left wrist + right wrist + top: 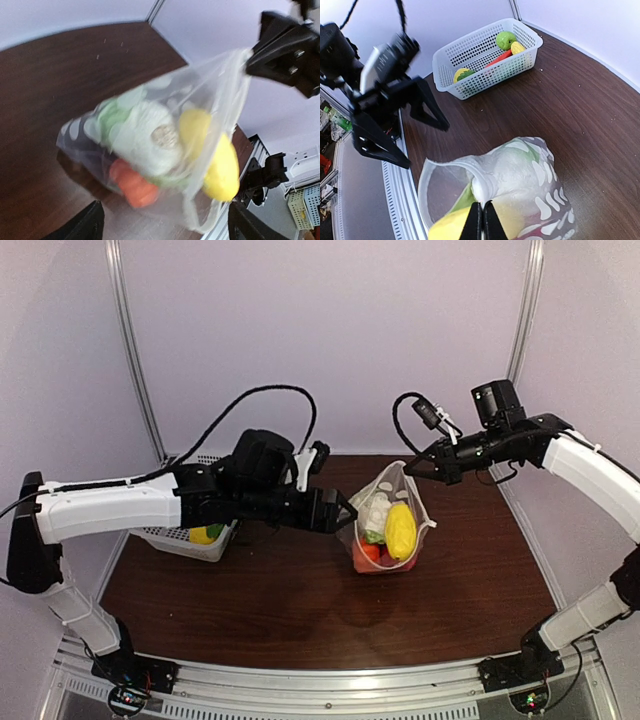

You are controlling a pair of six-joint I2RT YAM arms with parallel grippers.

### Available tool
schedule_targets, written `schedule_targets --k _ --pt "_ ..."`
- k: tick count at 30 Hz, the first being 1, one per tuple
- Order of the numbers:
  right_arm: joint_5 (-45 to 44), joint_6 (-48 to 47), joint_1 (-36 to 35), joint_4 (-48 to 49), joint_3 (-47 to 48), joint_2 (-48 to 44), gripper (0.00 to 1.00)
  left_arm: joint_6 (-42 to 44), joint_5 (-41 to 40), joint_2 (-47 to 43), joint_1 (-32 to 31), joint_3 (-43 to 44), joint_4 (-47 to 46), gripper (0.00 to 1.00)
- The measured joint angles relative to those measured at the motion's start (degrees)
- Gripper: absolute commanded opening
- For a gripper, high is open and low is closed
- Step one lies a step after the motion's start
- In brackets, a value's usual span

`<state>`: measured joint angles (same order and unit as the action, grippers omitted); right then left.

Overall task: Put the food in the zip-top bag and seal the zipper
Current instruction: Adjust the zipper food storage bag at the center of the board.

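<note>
From above, the zip-top bag (392, 525) is seen standing mid-counter (250, 610), its top edge pinched by the closed right tool (415, 468). The left tool (342, 512) is held wide and empty just beside it, on the basket (180, 540) side. Some food (400, 530) is already inside, and more is left in the basket.

In the left wrist view, the bag is framed between the spread fingers and nothing is gripped.

In the right wrist view, the mouth is seen gaping toward the left tool. The remaining pieces are best fetched while that edge is held high and steady. Each should be released well inside the mouth, so the rim is not dragged down.
</note>
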<state>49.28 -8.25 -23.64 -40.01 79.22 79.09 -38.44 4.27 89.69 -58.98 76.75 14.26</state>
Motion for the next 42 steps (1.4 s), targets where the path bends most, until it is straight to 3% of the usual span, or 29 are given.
schedule_targets --k 4,11,20,26,29,33,42 --pt "0.46 1.20 0.02 1.20 -0.79 0.83 0.00 -7.08 3.06 2.64 -0.11 -8.02 -1.90 0.80" --pt "-0.98 2.69 0.07 3.56 -2.99 1.22 0.00 -14.16 6.27 4.50 -2.67 -11.72 -10.71 0.80" --pt "-1.81 3.74 0.07 5.81 -4.28 1.20 0.00 -23.50 5.84 6.23 -2.34 -14.32 -19.76 0.48" --pt "-1.84 3.78 0.07 6.03 -4.46 1.18 0.00 -27.78 4.44 9.05 -0.98 -16.17 -21.81 0.45" --pt "-1.84 3.78 0.07 6.25 -4.68 1.14 0.00 -28.00 3.34 8.79 -0.96 -16.26 -22.32 0.62" --pt "-1.81 3.78 0.07 6.45 -5.07 0.83 0.00 -27.98 1.18 6.19 -0.96 -18.45 -23.82 0.68" --pt "-1.79 4.07 0.07 6.69 -5.29 0.52 0.00 -27.47 -2.75 2.23 -0.83 -20.02 -25.35 0.53"
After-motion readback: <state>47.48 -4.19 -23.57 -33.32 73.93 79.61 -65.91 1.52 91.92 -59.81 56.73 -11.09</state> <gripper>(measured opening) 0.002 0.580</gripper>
